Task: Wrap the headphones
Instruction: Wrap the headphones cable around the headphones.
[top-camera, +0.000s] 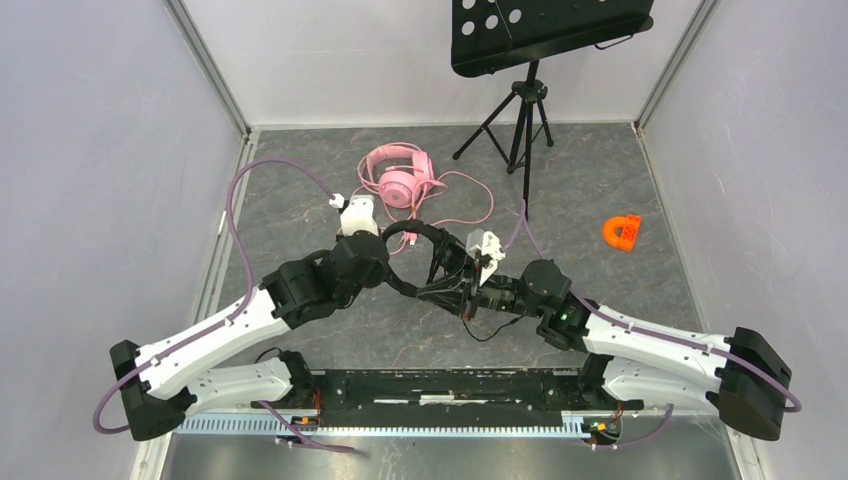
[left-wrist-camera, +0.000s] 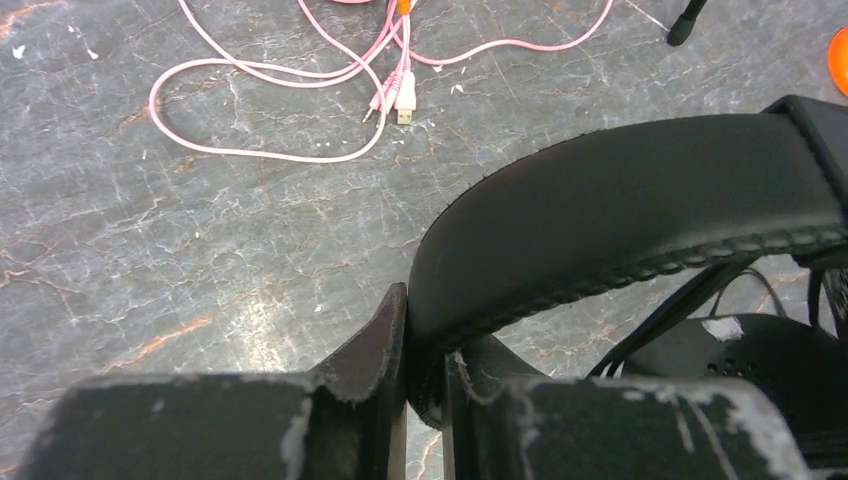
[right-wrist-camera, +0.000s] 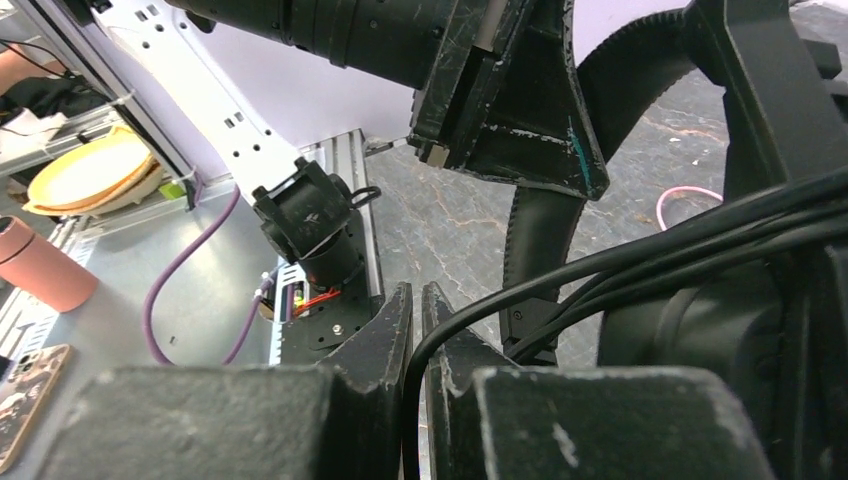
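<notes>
left arm reaches inward, left jaws clamped on black headset band | right arm angled inward, right jaws pinching its cable | pink headset on surface beyond, apart

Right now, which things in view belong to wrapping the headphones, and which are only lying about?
Belong to the job: black headphones, band in the left claw; black cable, in the right claw; pink headphones; pink cable.
Only lying about: orange plastic piece; music stand on its tripod.
</notes>
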